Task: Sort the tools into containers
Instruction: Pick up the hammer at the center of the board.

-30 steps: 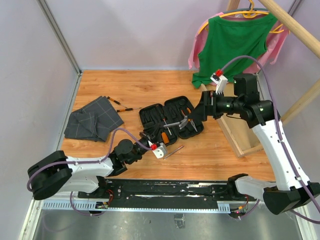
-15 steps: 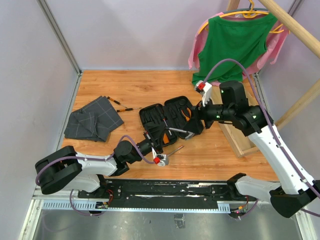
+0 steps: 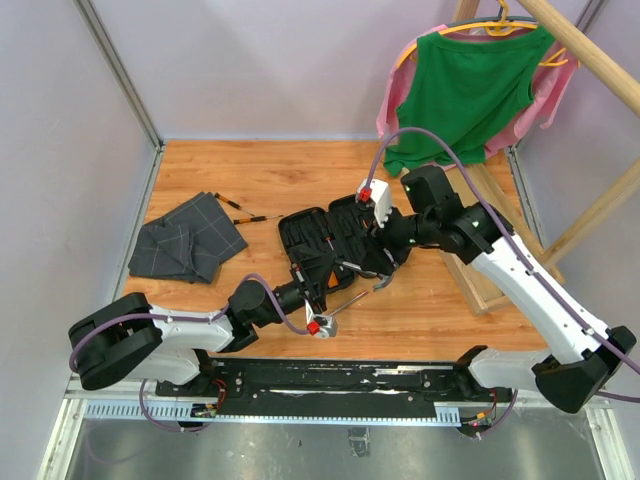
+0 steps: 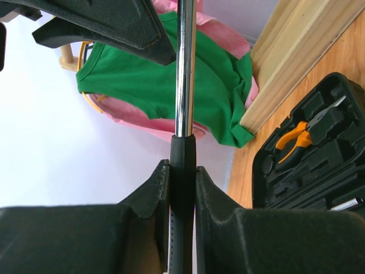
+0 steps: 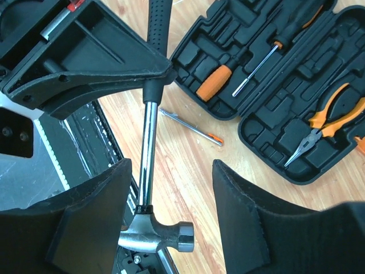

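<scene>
My left gripper point(image 4: 182, 171) is shut on the black handle of the claw hammer point(image 5: 157, 237), and the steel shaft point(image 3: 350, 298) points toward the right arm. My right gripper point(image 5: 171, 165) is open. Its fingers stand on either side of the hammer's head, with a gap on one side only. The open black tool case point(image 3: 335, 240) lies behind them. It holds orange-handled pliers point(image 5: 325, 123) and an orange-handled screwdriver point(image 5: 214, 83). A thin screwdriver point(image 5: 191, 127) lies loose on the table beside the case. Two more screwdrivers point(image 3: 240, 208) lie near the cloth.
A folded dark grey cloth point(image 3: 185, 245) lies at the left of the wooden table. A long wooden tray point(image 3: 490, 290) sits at the right, under the right arm. Green and pink shirts point(image 3: 465, 90) hang on a rack at the back right.
The right arm swung left and down from over the case to the hammer's head, and its jaws narrowed. The left gripper turned the hammer's shaft up toward it.
</scene>
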You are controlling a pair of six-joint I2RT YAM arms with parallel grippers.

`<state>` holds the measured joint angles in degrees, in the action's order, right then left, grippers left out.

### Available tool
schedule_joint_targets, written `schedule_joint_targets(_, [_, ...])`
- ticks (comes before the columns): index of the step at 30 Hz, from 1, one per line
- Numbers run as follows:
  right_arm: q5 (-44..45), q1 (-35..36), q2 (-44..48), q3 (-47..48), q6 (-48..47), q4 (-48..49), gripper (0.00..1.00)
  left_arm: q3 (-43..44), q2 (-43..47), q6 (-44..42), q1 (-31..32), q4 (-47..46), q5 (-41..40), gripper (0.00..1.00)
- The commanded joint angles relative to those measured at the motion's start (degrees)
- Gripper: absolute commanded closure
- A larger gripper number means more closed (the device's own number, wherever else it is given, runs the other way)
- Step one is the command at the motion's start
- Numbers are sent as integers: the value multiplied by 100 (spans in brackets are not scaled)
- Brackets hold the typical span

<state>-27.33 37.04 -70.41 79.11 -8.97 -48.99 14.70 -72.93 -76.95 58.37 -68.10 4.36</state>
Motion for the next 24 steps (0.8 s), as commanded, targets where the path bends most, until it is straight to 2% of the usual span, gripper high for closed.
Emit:
schedule_joint_targets(1, [50,186,-99,214,-354,-407,41,200,114,-148,44,-402,141,100])
schedule_joint_targets(12, [4,290,-456,305,-460,-653,44,189,93,-425,152,-283,173,100])
schedule_joint_targets(24, [-18,413,-800,307,-544,-760,53,162,108,-479,227,-283,102,100])
